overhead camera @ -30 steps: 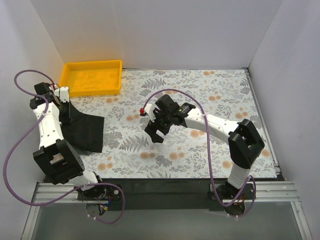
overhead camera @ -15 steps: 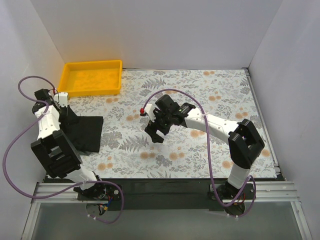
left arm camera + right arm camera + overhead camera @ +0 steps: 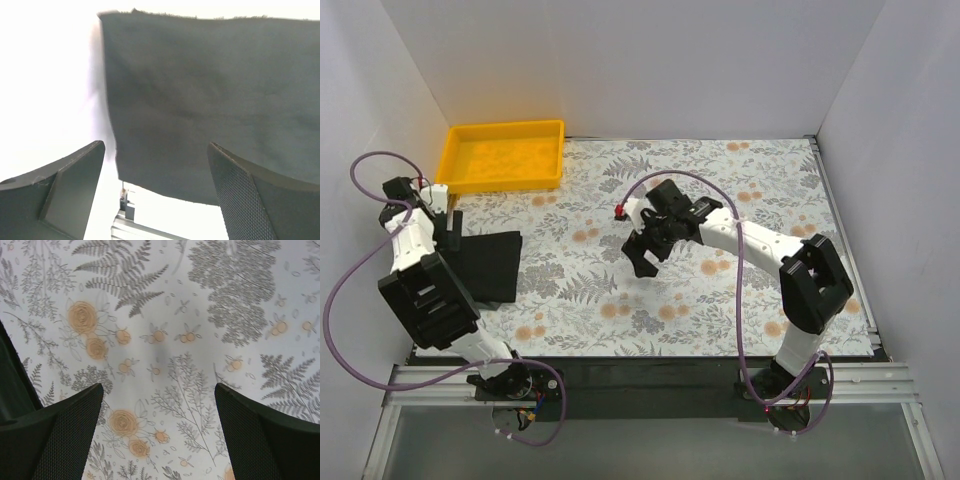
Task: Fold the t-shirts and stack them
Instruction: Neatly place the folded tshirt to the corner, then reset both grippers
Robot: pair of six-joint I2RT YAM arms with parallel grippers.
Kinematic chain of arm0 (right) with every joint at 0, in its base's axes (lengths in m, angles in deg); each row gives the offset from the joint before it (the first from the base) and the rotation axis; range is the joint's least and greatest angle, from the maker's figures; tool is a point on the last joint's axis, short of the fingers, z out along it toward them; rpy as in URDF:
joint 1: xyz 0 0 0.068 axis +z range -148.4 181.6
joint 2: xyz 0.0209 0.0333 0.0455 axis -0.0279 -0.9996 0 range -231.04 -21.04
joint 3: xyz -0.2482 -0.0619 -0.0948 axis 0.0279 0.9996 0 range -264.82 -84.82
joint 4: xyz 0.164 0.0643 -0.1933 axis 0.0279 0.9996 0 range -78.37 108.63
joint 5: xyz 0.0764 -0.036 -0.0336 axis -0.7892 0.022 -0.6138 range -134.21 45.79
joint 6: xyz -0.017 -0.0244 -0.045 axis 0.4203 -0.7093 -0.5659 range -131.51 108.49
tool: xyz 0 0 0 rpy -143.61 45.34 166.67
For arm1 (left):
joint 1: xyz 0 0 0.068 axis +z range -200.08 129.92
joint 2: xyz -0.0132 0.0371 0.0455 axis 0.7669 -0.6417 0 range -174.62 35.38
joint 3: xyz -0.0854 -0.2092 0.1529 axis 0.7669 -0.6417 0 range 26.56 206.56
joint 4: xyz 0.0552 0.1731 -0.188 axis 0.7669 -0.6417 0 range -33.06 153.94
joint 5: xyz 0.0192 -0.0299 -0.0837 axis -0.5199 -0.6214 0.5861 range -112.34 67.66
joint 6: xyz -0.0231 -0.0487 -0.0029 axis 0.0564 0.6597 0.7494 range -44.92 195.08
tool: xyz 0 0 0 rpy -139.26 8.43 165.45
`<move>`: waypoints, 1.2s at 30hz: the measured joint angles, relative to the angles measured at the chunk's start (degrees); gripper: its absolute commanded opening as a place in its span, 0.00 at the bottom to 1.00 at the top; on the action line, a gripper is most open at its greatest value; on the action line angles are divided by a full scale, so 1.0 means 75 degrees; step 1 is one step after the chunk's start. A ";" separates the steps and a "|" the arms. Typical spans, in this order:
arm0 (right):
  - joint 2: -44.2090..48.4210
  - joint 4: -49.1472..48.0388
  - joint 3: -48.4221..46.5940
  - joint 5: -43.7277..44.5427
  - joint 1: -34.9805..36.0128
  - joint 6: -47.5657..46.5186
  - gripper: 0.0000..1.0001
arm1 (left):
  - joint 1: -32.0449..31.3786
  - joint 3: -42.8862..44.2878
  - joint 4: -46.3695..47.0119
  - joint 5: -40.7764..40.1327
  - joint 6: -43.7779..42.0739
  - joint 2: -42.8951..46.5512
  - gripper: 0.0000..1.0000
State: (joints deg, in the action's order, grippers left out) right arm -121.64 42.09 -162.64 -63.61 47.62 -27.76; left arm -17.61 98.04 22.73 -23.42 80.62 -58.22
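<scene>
One black t-shirt (image 3: pixel 485 265) lies folded as a flat rectangle at the left side of the table. My left gripper (image 3: pixel 451 230) stands at its far left corner, open, with nothing between its fingers. In the left wrist view the t-shirt (image 3: pixel 210 100) fills the space just beyond the open left gripper (image 3: pixel 157 192), and its near edge runs between the fingertips (image 3: pixel 65 190). My right gripper (image 3: pixel 642 266) hangs open over the middle of the table, well apart from the shirt. The right wrist view shows the open right gripper (image 3: pixel 157 435) above bare floral cloth.
A yellow tray (image 3: pixel 552 160) sits at the back left corner, just beyond the shirt. The floral tablecloth (image 3: pixel 740 180) covers the table, with white walls close on the left, back and right. A purple cable loops beside each arm.
My left gripper has opened and let go of the shirt's corner, and the shirt has settled flat. The left arm has drawn left; the right gripper has shifted slightly right.
</scene>
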 measured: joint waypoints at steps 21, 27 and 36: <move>0.2530 0.0353 0.1020 -0.0475 -0.4881 0.0178 0.98 | -0.5735 0.3981 -0.0866 0.1673 0.3491 -0.1142 0.87; 0.2611 0.0332 0.2311 -0.0650 -0.5910 0.0417 0.98 | -0.6575 0.1772 -0.0035 0.2393 0.4086 -0.1288 0.87; 0.3252 0.0536 0.3427 -0.0863 -0.5968 0.0527 0.98 | -0.6575 0.0370 0.0312 0.2629 0.4526 -0.0790 0.87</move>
